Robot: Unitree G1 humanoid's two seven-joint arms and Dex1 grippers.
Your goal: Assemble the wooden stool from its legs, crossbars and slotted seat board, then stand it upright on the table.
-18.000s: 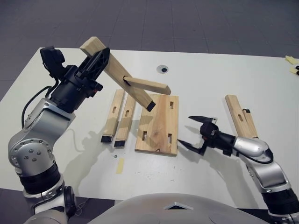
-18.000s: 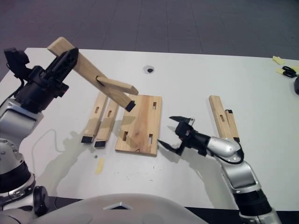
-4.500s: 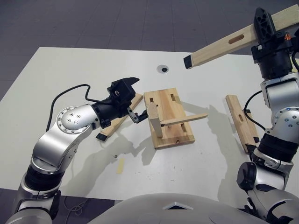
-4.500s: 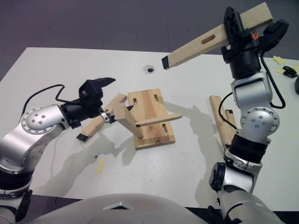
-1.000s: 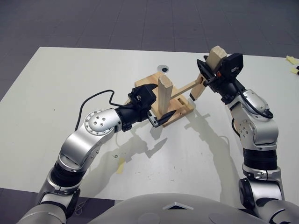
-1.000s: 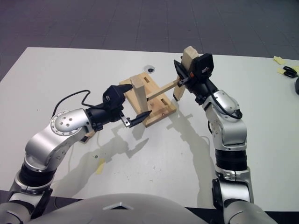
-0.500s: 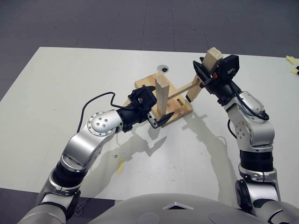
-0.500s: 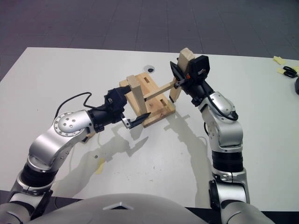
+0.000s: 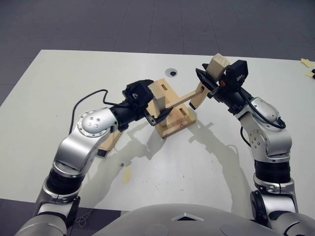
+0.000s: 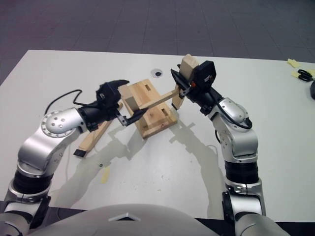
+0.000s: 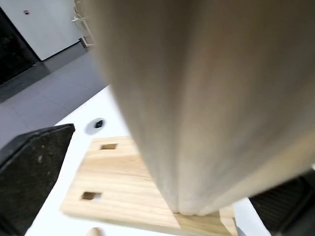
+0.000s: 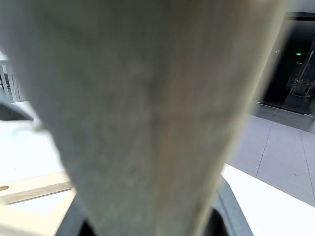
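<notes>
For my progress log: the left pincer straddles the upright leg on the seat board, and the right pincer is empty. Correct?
Not quite. The right pincer is not empty: the left eye view shows it shut on a second leg, joined by a crossbar to the upright leg. The left pincer does straddle that leg on the seat board.

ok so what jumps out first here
At the middle of the table, one leg stands upright on the seat board, joined by a crossbar to a second leg. The right fingers are shut on that second leg; the left fingers, open, flank the upright one.
</notes>
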